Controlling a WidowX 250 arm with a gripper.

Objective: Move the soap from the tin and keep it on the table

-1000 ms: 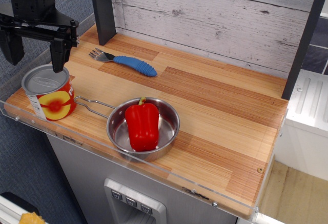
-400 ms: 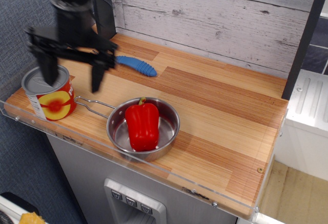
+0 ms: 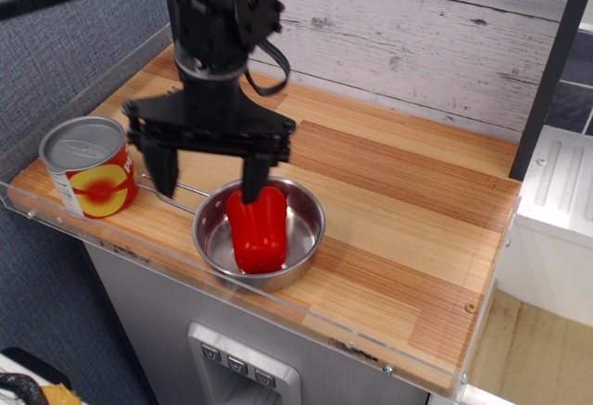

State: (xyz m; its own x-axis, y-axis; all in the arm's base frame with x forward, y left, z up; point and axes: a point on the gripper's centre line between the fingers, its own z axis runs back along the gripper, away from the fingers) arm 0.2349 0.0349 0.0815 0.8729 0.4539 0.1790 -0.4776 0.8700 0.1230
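Observation:
The soap is a glossy red bell pepper lying in the tin, a shallow round steel pan with a thin wire handle pointing left, near the table's front edge. My black gripper hangs above the pan's left rear rim with its jaws spread wide. One fingertip is just over the pepper's top end, the other is over the wire handle. The pepper's stem is hidden behind the finger. The gripper holds nothing.
A red-and-yellow labelled can stands at the front left corner of the striped wooden table. A grey plank wall runs along the back. A dark post stands at the right. A clear plastic edge runs along the front.
The gripper has swept right from above the can to above the pan and pepper, staying open. The arm now hides the blue-handled fork at the back. Pepper, pan and can have not moved.

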